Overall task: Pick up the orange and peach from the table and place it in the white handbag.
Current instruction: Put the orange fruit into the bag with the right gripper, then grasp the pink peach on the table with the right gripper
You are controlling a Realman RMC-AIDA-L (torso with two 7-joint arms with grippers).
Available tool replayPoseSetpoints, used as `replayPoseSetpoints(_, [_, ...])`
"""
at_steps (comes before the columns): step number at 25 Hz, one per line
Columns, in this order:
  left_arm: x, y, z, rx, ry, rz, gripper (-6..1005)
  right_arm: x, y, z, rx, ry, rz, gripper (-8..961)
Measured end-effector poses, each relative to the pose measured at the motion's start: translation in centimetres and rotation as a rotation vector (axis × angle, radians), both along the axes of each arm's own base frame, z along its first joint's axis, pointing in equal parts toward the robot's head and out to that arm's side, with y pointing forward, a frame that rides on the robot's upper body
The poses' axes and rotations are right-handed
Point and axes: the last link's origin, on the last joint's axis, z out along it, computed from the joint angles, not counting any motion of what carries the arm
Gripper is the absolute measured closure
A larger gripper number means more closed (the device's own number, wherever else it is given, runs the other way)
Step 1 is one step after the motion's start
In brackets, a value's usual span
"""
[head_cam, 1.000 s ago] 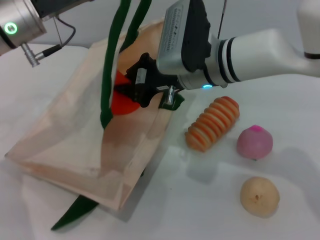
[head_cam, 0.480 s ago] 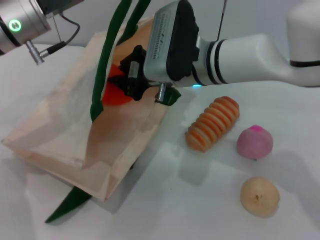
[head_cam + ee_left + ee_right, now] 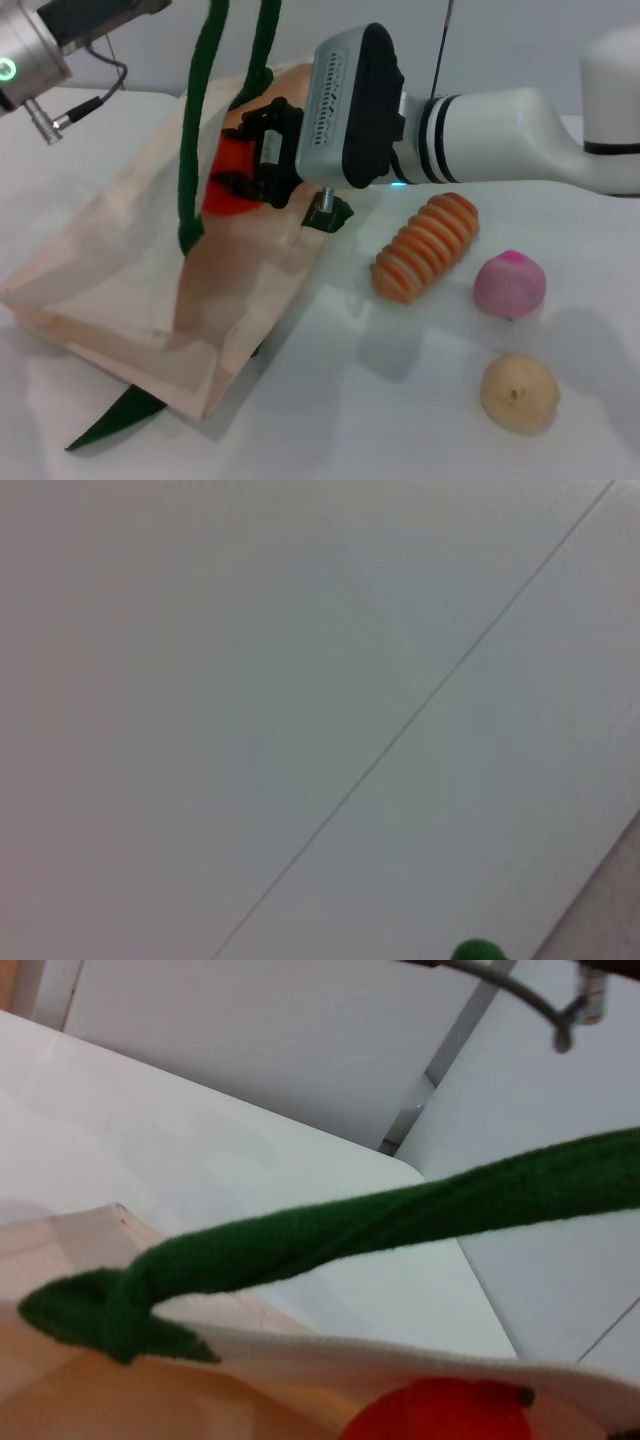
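White worktop fills the head view, w/ a pale wall behind. Upper left of frame: left arm's silver wrist, its claw out of shot above; dark green strap handles run up toward it, so the bag mouth hangs lifted. That claw's nearly shut, holding the straps. Left wrist view gives only blank wall plus a green blob at the lower edge.

Left-centre: the white handbag, cream cloth, slumps on the worktop w/ its open mouth toward upper centre; a loose green strap end pokes out beneath its lower corner.

Centre: right claw sits at the bag mouth, black fingers opening to let go of the orange, which is partly inside the opening. Right wrist view shows the orange's top just past the bag's white rim, a green strap crossing above it.

Right of the bag: ribbed orange-and-cream piece lies apart. Further right: the peach rests on the worktop, w/ a tan round fruit below it, lower right.
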Motion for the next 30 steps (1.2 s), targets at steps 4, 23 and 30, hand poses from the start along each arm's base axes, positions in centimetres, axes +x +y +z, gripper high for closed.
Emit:
replayPoseSetpoints(4, [-1.0, -0.3, 0.3, 0.013, -0.004, 0.032, 870, 0.2, -0.4, 0.0, -0.017, 0.027, -0.012, 499])
replayPoseSetpoints(23, [-3.7, -1.1, 1.2, 0.054, 0.002, 0.114, 870, 6.4, 0.1, 4.0, 0.010, 0.170, -0.137, 152])
replayPoseSetpoints(30, [-4.5, -1.3, 1.4, 0.065, 0.003, 0.141, 870, 10.4, -0.2, 7.7, 0.000, 0.254, -0.242, 152])
